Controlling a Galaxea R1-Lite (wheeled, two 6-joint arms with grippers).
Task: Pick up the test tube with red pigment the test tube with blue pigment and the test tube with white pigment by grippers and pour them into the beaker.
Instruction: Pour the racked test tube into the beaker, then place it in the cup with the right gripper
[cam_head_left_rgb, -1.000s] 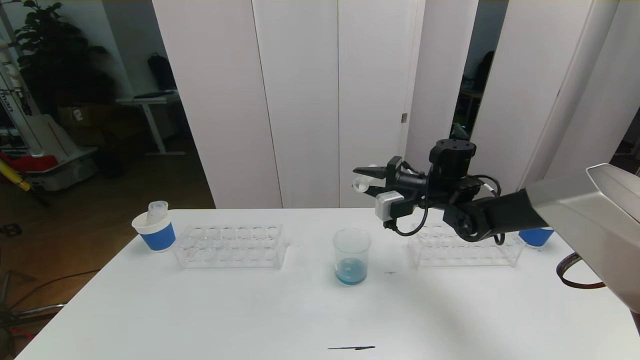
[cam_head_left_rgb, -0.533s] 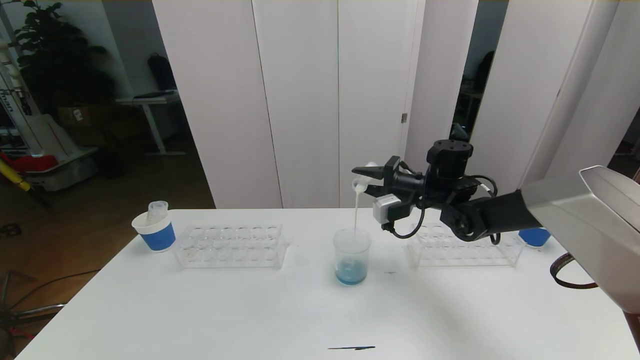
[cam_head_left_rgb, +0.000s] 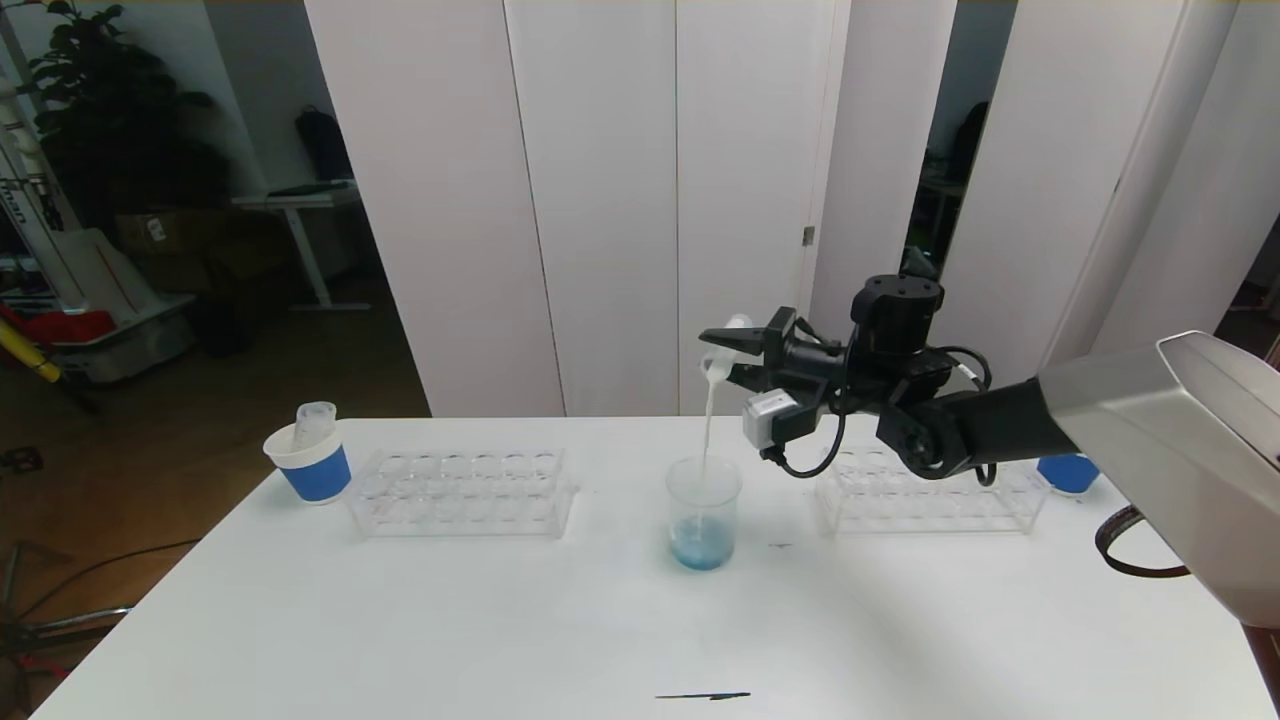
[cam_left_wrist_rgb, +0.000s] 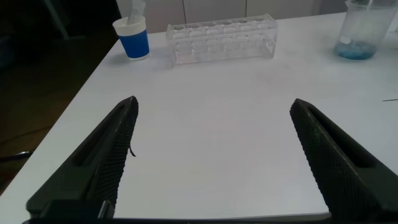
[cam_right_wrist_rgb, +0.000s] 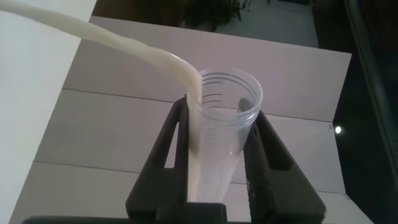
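Midway: beaker (cam_head_left_rgb: 704, 512) at worktop centre, blue already inside, taking white stream. Right gripper (cam_head_left_rgb: 728, 356) above it, clamped on tilted white tube (cam_right_wrist_rgb: 219, 134). Left gripper (cam_left_wrist_rgb: 211, 155) gaping wide, empty, low over near-left edge. Red liquid unseen.

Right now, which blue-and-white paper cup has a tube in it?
The blue-and-white paper cup by the left clear rack; the right-side cup shows none.
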